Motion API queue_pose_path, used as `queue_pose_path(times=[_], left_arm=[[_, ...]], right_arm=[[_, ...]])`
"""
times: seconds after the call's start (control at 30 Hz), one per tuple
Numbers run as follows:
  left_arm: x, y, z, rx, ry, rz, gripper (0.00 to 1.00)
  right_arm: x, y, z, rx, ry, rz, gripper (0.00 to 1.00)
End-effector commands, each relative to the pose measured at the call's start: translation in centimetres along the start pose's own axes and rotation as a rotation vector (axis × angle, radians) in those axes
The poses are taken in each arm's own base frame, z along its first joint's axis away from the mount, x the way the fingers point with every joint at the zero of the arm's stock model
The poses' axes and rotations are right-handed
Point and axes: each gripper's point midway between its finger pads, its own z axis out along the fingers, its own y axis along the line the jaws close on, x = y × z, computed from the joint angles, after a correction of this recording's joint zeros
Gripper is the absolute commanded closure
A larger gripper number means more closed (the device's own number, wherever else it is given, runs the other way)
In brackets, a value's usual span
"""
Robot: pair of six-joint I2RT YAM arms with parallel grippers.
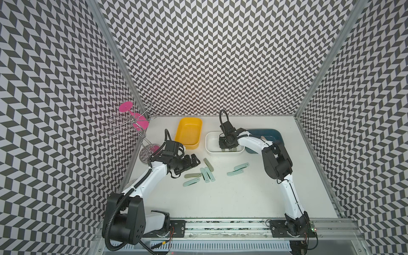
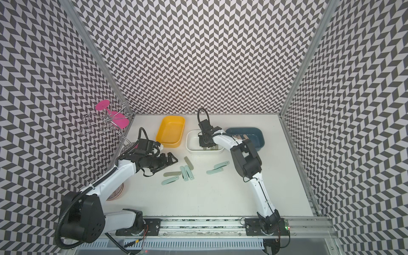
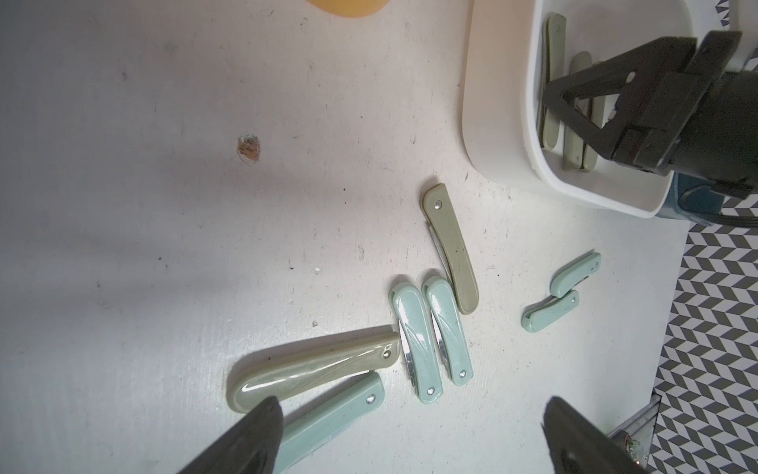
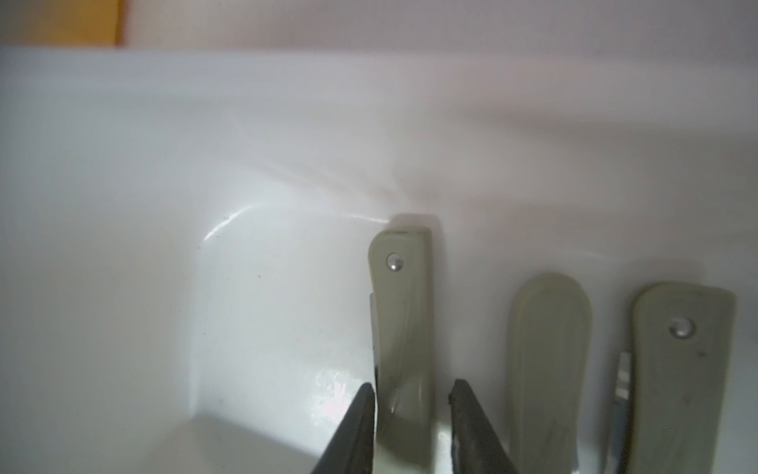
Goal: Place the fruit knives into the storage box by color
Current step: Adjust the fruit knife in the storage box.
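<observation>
Several mint and sage fruit knives lie loose on the white table, among them a sage one (image 1: 208, 164), a mint pair (image 1: 207, 174) and two more mint ones (image 1: 238, 169). My left gripper (image 3: 412, 405) hangs wide open just above a sage knife (image 3: 311, 369) and a mint knife (image 3: 328, 414), holding nothing. My right gripper (image 4: 412, 385) reaches down into the white storage box (image 1: 212, 150). Its jaws stand slightly apart around an upright sage knife (image 4: 404, 307), with a gap on one side. Two more sage knives (image 4: 549, 349) lie beside it.
A yellow box (image 1: 188, 132) stands left of the white one and a dark blue box (image 2: 258, 134), holding pale bars, stands to its right. A wire rack with pink glasses (image 1: 132, 123) fills the back left corner. Pink plates (image 2: 117, 192) lie under the left arm.
</observation>
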Motion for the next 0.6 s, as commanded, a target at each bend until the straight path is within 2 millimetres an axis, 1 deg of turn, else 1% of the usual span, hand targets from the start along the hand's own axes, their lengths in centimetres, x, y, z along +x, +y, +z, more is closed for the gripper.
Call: queue_pose_path(times=[0.0, 0.1, 0.23, 0.37, 0.47, 0.57], left_arm=[[-0.5, 0.0, -0.5, 0.001, -0.035, 0.006, 0.0], [-0.9, -0.2, -0.6, 0.003, -0.042, 0.011, 0.0], [-1.6, -0.6, -0.9, 0.01, -0.064, 0.021, 0.0], [-2.3, -0.9, -1.4, 0.001, -0.086, 0.04, 0.0], [-2.7, -0.9, -1.6, -0.005, -0.09, 0.045, 0.0], [-3.3, -1.2, -1.7, 0.002, -0.105, 0.05, 0.0]], right_arm=[[0.2, -0.4, -1.4, 0.012, 0.036, -0.005, 0.63], [-1.8, 0.8, -3.3, -0.023, -0.013, -0.019, 0.57], [-4.2, 2.5, -6.0, -0.079, -0.076, -0.041, 0.53], [-5.7, 3.6, -8.6, -0.12, -0.134, -0.056, 0.51], [-5.5, 3.9, -9.1, -0.145, -0.135, -0.065, 0.5], [-4.4, 4.3, -8.3, -0.173, -0.095, -0.071, 0.51]])
